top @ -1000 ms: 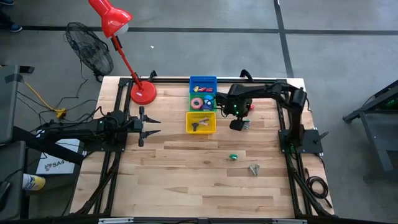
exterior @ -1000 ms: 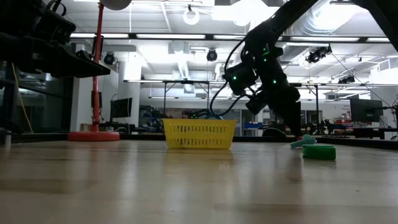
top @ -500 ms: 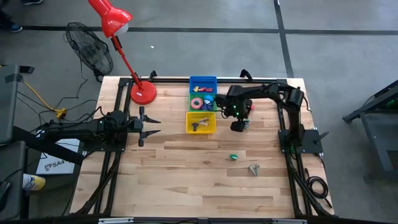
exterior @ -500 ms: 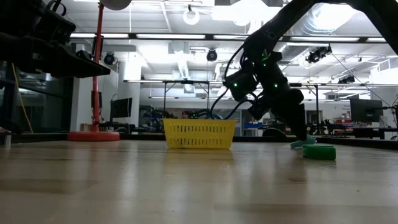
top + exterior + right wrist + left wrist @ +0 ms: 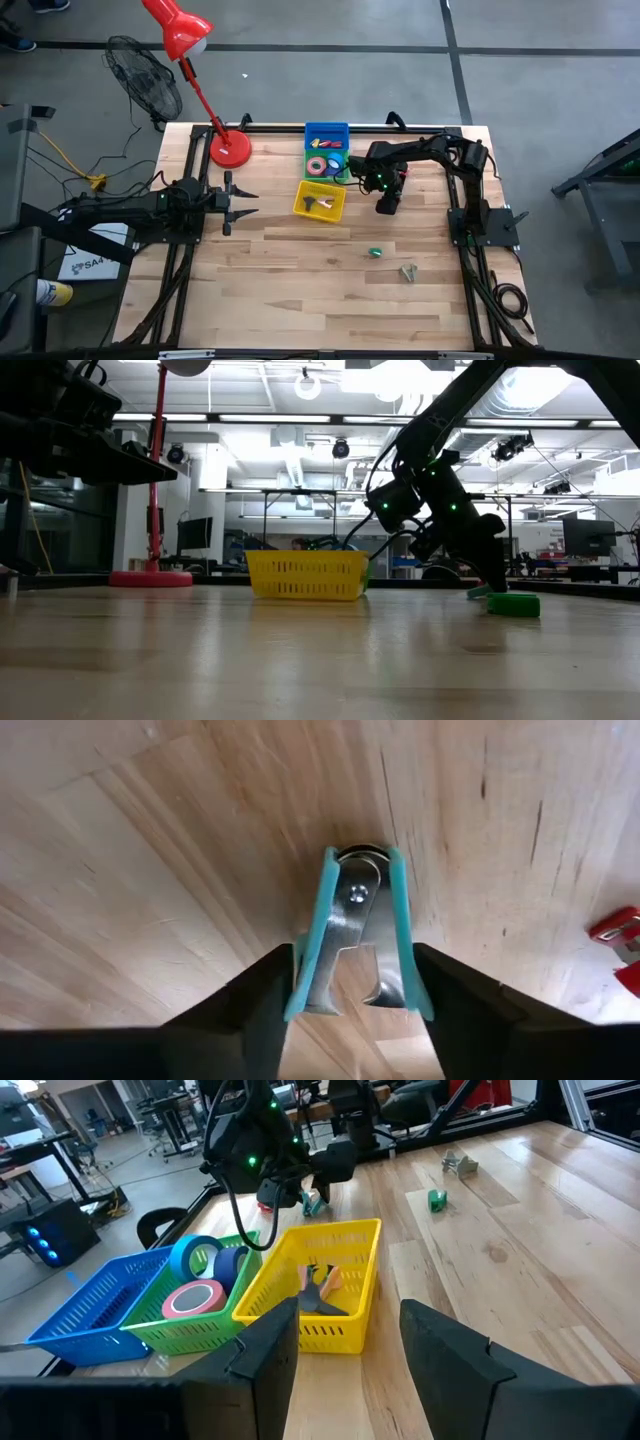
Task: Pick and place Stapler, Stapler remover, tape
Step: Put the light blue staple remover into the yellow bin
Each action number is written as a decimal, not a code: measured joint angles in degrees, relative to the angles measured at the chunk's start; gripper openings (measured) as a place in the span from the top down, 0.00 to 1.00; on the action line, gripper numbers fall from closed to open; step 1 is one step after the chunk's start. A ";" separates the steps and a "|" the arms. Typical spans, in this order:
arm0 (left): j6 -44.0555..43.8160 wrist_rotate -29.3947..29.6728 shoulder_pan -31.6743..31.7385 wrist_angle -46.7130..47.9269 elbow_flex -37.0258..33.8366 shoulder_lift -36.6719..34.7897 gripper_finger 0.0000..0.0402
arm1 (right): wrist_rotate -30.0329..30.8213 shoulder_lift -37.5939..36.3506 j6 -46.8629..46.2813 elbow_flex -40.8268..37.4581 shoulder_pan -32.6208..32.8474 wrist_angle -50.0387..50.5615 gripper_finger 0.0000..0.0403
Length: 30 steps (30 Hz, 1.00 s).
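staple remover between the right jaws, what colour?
Teal handles, silver metal claws on the staple remover; right wrist view shows it best.

Grey concrete floor (image 5: 330, 80) crossed by dark seam lines. Black fan (image 5: 143, 77) and yellow cable (image 5: 62, 153) beside light wooden bench (image 5: 300, 280). Red desk lamp (image 5: 190, 60) at bench corner. Ceiling lights (image 5: 308, 382); distant, possibly workstation monitors (image 5: 194, 532).

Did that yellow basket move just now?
Yes. The yellow basket slid left and turned slightly, away from the green basket it sat squarely below a second ago.
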<state>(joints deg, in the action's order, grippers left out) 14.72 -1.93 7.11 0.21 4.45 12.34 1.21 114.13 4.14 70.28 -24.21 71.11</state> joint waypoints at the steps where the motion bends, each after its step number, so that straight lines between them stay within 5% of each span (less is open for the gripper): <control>1: 0.00 0.00 0.00 0.00 0.00 0.01 0.57 | 0.02 0.00 0.00 0.00 0.00 0.00 0.54; 13: 0.00 0.00 0.00 -0.01 0.00 0.02 0.57 | 2.75 -3.42 1.17 0.11 -0.01 0.84 0.80; 20: 0.00 0.00 -0.01 -0.02 0.00 0.02 0.57 | -1.99 -11.14 3.21 0.15 0.03 -3.40 0.81; 25: -0.01 -0.01 0.00 0.00 0.00 0.02 0.57 | -8.50 -15.24 8.70 0.17 2.09 -13.72 0.81; 30: 0.00 0.00 -0.01 -0.02 0.00 0.02 0.57 | -8.09 -15.47 16.77 0.22 5.59 -24.56 0.81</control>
<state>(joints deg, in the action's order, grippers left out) 14.72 -1.93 7.10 0.19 4.45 12.36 -6.87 98.65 20.91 70.50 -18.62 46.55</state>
